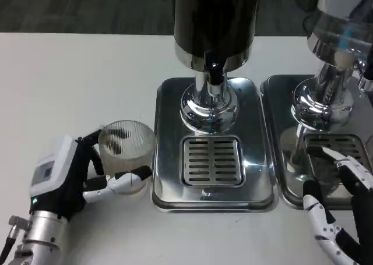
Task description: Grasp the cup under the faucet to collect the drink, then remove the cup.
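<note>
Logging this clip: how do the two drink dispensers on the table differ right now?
The dark-tank dispenser stands centred, its whole steel drip tray in view; the clear-tank dispenser is cut off by the picture's right edge. The left hand holds a ribbed clear cup beside the first; the right hand rests open over the second's tray. Both have chrome pedestals and slotted grates.

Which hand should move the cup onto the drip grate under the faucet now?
Left. The left hand already grips the ribbed cup just left of the dispenser tray. The right hand rests over by the second dispenser's grate.
</note>
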